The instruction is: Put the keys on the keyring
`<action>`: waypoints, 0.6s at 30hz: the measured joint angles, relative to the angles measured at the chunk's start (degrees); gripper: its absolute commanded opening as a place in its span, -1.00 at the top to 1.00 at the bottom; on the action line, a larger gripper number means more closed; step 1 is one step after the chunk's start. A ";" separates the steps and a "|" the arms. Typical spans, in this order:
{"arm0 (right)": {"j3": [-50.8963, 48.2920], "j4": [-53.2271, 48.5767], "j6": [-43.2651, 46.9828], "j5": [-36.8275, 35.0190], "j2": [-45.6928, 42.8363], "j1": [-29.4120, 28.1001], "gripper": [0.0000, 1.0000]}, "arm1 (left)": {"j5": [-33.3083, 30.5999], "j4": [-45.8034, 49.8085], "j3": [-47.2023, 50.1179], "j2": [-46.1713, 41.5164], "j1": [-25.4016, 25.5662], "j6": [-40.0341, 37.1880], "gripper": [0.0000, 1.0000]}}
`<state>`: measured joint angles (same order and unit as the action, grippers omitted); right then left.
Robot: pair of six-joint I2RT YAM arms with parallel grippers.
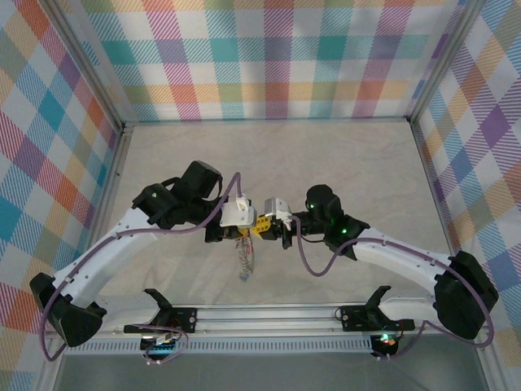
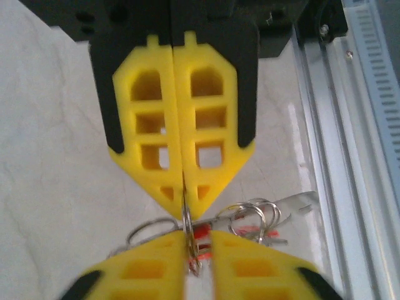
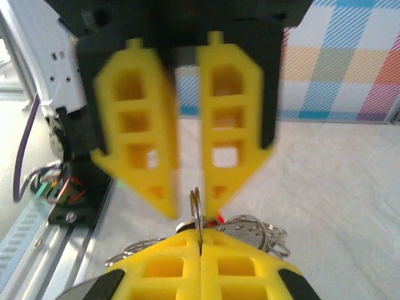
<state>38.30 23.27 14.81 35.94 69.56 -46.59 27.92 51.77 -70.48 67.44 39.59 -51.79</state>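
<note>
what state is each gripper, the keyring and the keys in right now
right gripper: shut, pinching the keyring at its fingertips
left gripper: jaws apart, blurred, fingertips either side of the keyring
keyring: held edge-on, off the table, between the two grippers
keys: bunched together, dangling below the grippers

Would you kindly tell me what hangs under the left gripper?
The keyring, pinched in the right gripper, with silver keys beside it; the right gripper covers whatever hangs lower.
</note>
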 measured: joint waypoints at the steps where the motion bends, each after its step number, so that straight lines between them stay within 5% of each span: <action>1: -0.90 1.73 -0.92 -0.22 0.00 0.00 1.00 | 0.55 -1.70 1.25 -0.83 -0.07 0.94 0.49; 4: -3.65 7.76 -4.33 -1.03 0.00 0.00 1.00 | 1.60 -6.40 5.53 -3.67 -0.33 4.02 0.53; 12: -8.07 19.61 -12.70 -3.43 0.00 0.13 0.97 | 1.81 -12.44 6.97 -3.89 -0.70 8.79 1.00; 14: -8.26 20.00 -13.03 -4.04 -0.04 0.15 0.69 | 1.62 -12.85 6.93 -3.80 -0.70 9.14 1.00; 18: -6.69 10.67 -6.78 -4.50 -3.28 0.00 0.50 | 0.83 -11.02 5.35 -2.16 -0.61 7.85 1.00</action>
<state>31.62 33.93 8.03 31.44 66.28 -46.59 28.75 40.75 -65.12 65.28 38.98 -43.94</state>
